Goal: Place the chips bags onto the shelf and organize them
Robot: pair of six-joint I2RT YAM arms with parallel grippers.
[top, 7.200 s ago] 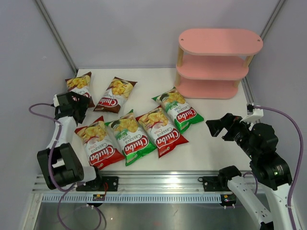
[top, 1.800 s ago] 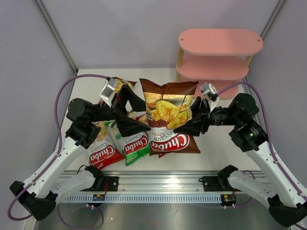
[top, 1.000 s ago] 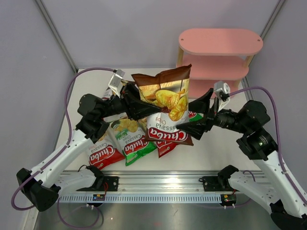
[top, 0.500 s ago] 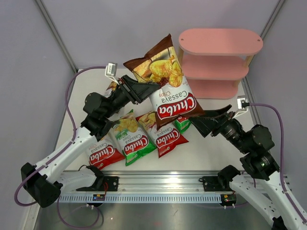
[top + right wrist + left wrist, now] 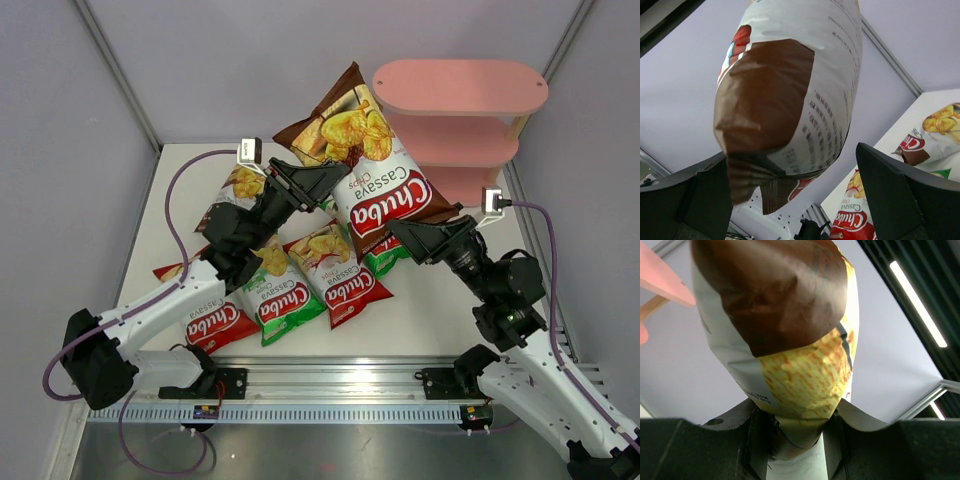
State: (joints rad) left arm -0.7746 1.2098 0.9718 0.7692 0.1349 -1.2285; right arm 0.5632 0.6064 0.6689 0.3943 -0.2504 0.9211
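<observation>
Possession lay with the left arm. In the top view, the left gripper [image 5: 328, 180] was clamped on the left edge of a glossy brown Chuba cassava chips bag [image 5: 375, 165], held in the air above the white table [image 5: 440, 310]. The bag's long axis slanted from its dark top at upper left down to the red logo at lower right. The pink three-tier shelf with oval boards [image 5: 480, 85] stood just to the right of the bag's upper half. Whether the two touched could not be told. The right gripper [image 5: 412, 238] sat under the bag's lower end.

In the left wrist view, the black fingers [image 5: 757, 432] pinched the bag's [image 5: 785, 315] side, and a pink board edge [image 5: 662, 282] showed at upper left.

In the right wrist view, the fingers [image 5: 900, 195] stood wide apart on either side. The bag's [image 5: 790, 90] lower seam hung between them, apparently touching neither.

Judged from this, the left arm was handing the bag to the right arm for the carry to the shelf, rightward and away from the bases.
</observation>
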